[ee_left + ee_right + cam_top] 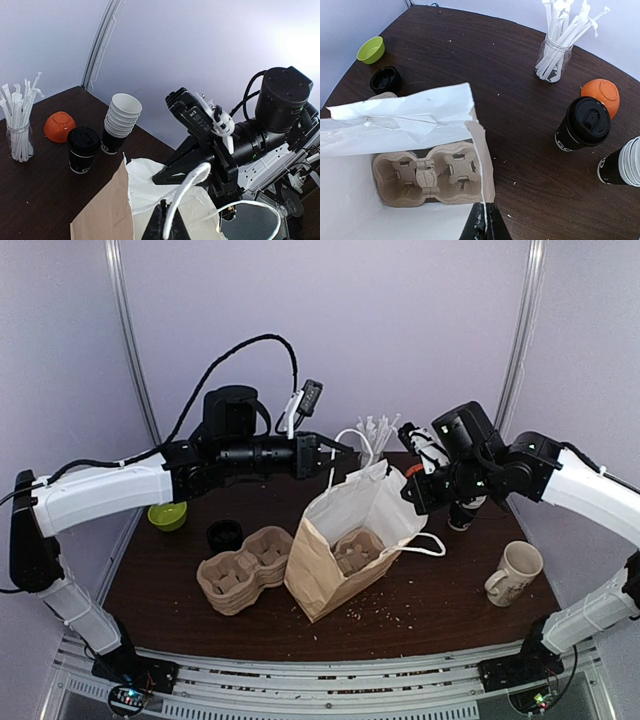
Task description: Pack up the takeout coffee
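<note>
The takeout coffee (582, 129), a black lidded cup, stands on the table to the right of the open paper bag (405, 117); in the left wrist view the coffee (82, 149) is beyond the bag (100, 210). A cardboard cup carrier (425, 177) lies in the bag's bottom. My left gripper (164, 210) is shut on the bag's white handle (192, 182), held above the bag (320, 565). My right gripper (484, 212) is shut on the bag's right rim. Seen from above, the left gripper (335, 452) and right gripper (410, 490) flank the bag's mouth.
A stack of white paper cups (121, 120), an orange bowl (59, 126) and a jar of straws (19, 131) stand near the coffee. Spare carriers (240, 575), a black lid (225, 533) and a green bowl (167, 515) lie left of the bag. A cream mug (515, 572) is at right.
</note>
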Available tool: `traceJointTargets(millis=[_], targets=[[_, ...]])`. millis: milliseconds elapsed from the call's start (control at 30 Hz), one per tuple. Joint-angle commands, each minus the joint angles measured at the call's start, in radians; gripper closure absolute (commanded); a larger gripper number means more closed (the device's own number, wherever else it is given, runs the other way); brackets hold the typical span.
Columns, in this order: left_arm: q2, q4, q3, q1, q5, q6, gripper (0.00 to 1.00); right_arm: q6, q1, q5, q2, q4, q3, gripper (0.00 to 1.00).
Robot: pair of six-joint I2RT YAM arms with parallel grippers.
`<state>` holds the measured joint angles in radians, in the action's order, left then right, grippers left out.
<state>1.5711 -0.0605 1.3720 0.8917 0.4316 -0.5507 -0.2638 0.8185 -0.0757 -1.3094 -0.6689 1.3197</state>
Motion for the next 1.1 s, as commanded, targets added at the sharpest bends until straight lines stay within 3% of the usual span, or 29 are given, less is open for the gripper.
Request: traceJointTargets(millis=[0,300,1067], targets=[[0.016,-0.092,0.04,0.011,0.025,0.023,1.0,0.043,0.004,-0.107,0.075,0.099,-0.052,1.0],[0.065,-0.125,0.059,0.042,0.062,0.027,1.0,0.116,0.017,-0.211,0.166,0.185,-0.115,1.0],[0.07,-0.219,-0.022,0.092,0.19,0.06,1.0,0.267,0.091,-0.161,0.393,0.306,-0.321,1.0]])
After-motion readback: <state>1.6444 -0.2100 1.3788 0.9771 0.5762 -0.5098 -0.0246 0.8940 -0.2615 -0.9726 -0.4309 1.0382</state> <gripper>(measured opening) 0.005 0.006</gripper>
